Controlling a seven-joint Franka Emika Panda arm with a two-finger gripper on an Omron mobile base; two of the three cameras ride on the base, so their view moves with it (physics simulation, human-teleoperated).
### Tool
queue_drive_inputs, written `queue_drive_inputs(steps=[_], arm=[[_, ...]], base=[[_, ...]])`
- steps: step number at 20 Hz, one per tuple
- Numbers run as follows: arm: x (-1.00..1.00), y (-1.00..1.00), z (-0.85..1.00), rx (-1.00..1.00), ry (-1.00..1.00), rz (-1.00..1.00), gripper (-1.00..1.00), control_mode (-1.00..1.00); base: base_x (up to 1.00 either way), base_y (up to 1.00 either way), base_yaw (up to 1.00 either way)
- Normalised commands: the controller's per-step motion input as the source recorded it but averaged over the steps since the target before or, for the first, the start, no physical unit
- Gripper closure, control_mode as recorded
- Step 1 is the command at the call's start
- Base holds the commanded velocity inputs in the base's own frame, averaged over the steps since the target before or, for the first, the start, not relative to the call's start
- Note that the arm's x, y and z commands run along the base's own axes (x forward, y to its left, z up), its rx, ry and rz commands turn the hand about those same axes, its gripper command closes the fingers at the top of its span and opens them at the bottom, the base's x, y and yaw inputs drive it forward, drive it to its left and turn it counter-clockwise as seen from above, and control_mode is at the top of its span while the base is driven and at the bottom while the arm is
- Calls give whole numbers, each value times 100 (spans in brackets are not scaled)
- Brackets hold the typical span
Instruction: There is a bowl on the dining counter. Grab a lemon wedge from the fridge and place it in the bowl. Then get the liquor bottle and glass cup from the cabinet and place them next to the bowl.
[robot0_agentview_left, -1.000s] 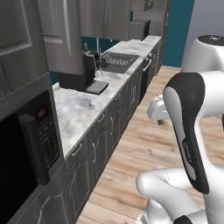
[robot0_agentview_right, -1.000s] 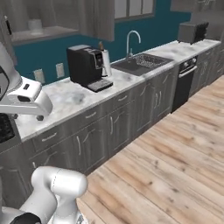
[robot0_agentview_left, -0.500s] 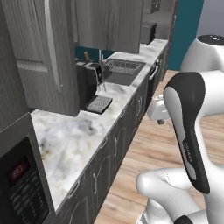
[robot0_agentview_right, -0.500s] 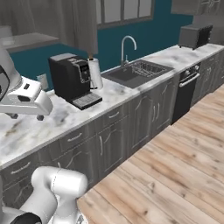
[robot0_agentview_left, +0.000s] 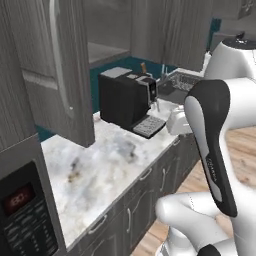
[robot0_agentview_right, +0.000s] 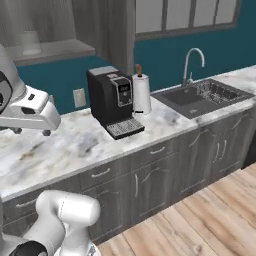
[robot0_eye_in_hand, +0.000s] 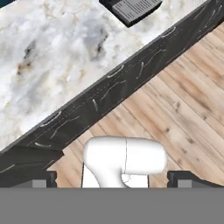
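Glass cup (robot0_agentview_right: 30, 42) on cabinet shelf (robot0_agentview_right: 62, 50) in right base view, fingers (robot0_eye_in_hand: 43, 178) spread wide and empty in hand view

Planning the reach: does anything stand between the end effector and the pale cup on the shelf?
Nothing visible does. The pale cup sits on the open shelf above the worktop; the coffee machine stands off to its right. The end effector is open.
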Motion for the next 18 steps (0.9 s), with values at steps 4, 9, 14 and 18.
queue_drive_inputs(steps=[4,9,14,18], arm=[[0,0,0,0,0,0,-100,100],[0,0,0,0,0,0,-100,100],[0,0,0,0,0,0,-100,100],[0,0,0,0,0,0,-100,100]], base=[[56,-16,60],[79,-39,57],[78,-30,55],[21,-6,57]])
